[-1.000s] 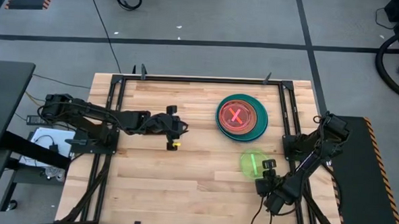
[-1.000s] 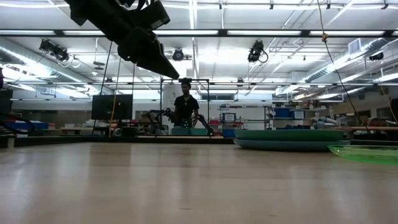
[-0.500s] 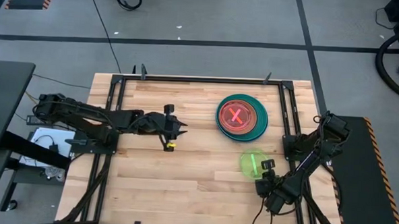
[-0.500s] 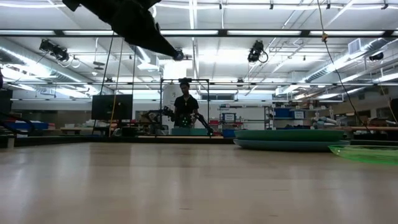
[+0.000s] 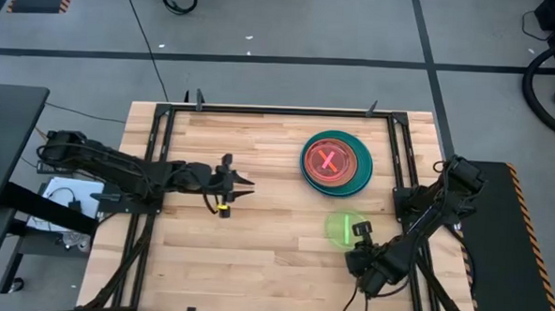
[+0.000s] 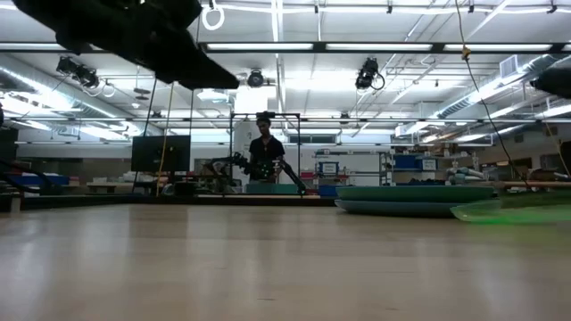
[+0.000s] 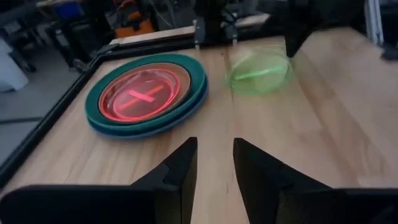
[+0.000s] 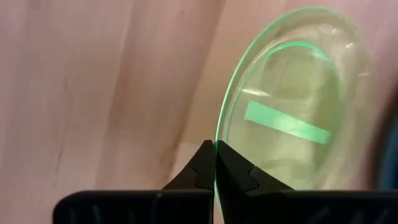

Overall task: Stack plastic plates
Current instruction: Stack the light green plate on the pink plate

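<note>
A stack of plastic plates (image 5: 336, 163) stands at the table's far right, teal at the bottom and a translucent pink one with a red cross on top. Just nearer lies the small lime green plate (image 5: 341, 227), also in the low view (image 6: 516, 210) and in the left wrist view (image 7: 258, 71). My right gripper (image 5: 356, 237) is shut on the green plate's rim. Left of the table's middle, my left gripper (image 5: 246, 183) hangs open above the wood with nothing between its fingers (image 7: 186, 168). The stack also shows in the left wrist view (image 7: 146, 93). My right gripper pinches the lime green plate's rim (image 8: 217, 144) between its two fingertips, on the plate's near right side. The fingers come slanting from the table's near right corner. Only the edge is in the hold, and the rest of the plate reaches away from the fingers. Whether it is clear of the table I cannot tell.
Black metal rails (image 5: 397, 151) run along the table's far, left and right sides. Bare wood (image 5: 273, 258) lies between the two arms and along the near edge. A person (image 6: 267, 152) stands in the room beyond the table.
My right gripper has shut on the green plate's rim, and the plate has shifted a little toward the table's left. My left gripper has drawn back toward the table's left edge and turned somewhat, staying open.
</note>
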Controlling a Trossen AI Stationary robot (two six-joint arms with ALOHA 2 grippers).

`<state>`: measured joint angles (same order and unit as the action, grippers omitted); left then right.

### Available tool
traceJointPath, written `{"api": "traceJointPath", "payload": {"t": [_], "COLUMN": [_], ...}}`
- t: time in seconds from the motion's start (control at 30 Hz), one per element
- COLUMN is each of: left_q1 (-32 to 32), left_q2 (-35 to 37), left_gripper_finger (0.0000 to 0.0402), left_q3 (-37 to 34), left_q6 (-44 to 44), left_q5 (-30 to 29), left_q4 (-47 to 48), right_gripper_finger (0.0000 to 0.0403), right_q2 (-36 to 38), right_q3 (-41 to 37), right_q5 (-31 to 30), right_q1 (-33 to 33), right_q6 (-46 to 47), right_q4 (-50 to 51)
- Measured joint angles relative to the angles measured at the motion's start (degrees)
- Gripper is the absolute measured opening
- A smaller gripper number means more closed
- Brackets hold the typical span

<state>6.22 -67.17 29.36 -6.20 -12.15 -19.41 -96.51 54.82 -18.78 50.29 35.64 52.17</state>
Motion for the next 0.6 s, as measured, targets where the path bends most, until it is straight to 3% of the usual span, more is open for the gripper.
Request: {"api": "traceJointPath", "payload": {"t": [0.17, 0.33, 0.47, 0.6], "left_q1": [0.51, 1.51, 3.50, 5.79], "left_q2": [0.59, 0.44, 0.52, 0.54], "left_gripper_finger": [0.0112, 0.0112, 0.0112, 0.0112], "left_q3": [-0.57, 0.70, 1.99, 2.33], "left_q6": [4.80, 9.78, 10.48, 8.52], "left_q5": [0.12, -0.08, 0.00, 0.03], "left_q4": [-0.91, -1.86, -3.33, -2.96], "right_gripper_finger": [0.0010, 0.0010, 0.0010, 0.0010], "right_q2": [0.08, 0.09, 0.09, 0.09], "right_q3": [7.80, 14.28, 15.89, 15.90], "right_q5": [-1.79, -7.80, -12.48, -13.47], "right_q1": [-3.00, -6.15, -9.53, -14.65], "right_q6": [-6.87, -14.96, -21.00, -28.23], "right_q4": [7.71, 14.87, 17.76, 17.86]}}
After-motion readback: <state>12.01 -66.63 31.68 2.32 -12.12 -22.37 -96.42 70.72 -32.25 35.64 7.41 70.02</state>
